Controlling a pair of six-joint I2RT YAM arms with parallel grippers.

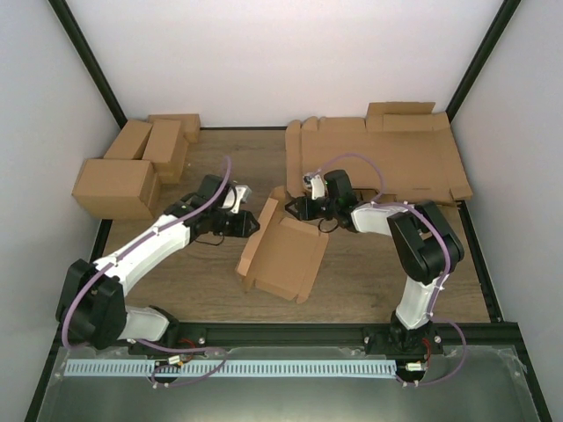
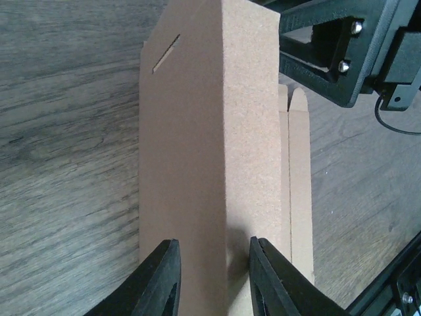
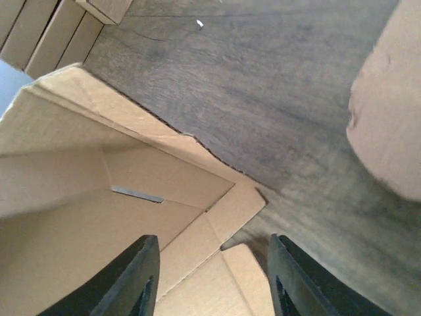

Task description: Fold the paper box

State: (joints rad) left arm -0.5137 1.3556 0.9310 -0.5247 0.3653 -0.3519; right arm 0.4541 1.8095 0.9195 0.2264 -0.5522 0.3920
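paper box (image 1: 283,251) lies half-folded between left gripper (image 2: 214,245) and right gripper (image 3: 212,242)

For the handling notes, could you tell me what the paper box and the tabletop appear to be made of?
Paper box: plain brown matte cardboard, with grainy fibrous face and cut slot. Tabletop: wood or wood-look laminate, dull grey-brown, grain streaks visible; unclear which.

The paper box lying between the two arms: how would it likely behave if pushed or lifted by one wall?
The paper box looks like thin single-sheet cardboard, so it is probably light. It would likely slide across the wooden table rather than resist. Its half-raised walls do not look locked, so lifting by one would probably hinge it at the crease.
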